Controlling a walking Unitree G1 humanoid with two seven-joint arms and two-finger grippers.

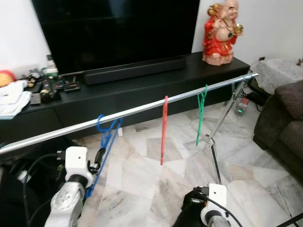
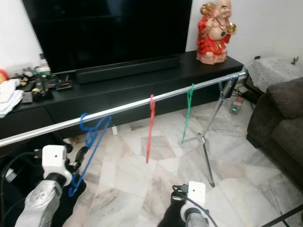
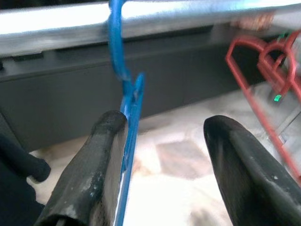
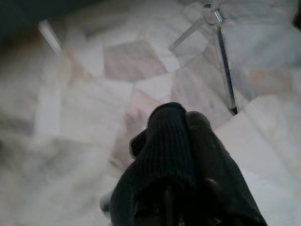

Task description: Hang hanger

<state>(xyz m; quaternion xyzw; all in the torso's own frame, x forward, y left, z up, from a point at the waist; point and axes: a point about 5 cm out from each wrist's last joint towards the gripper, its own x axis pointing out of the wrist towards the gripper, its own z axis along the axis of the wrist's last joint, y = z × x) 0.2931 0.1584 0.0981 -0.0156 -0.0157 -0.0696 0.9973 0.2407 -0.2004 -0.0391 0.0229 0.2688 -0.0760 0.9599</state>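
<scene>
The blue hanger [image 1: 105,142] hangs hooked over the silver rail [image 1: 142,108], at nine o'clock from the red hanger [image 1: 164,130] and green hanger [image 1: 201,111]. The left pincer [image 3: 162,155] is spread open, one finger apparently touching the hanger's neck. Thin, light, stiff plastic: it probably swings easily, so hold just below the hook. The right pincer [image 4: 181,127] hangs closed on black cloth.

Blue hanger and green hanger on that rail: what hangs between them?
A red hanger hangs on the rail between the blue hanger and the green hanger, seen in the left eye view.
</scene>
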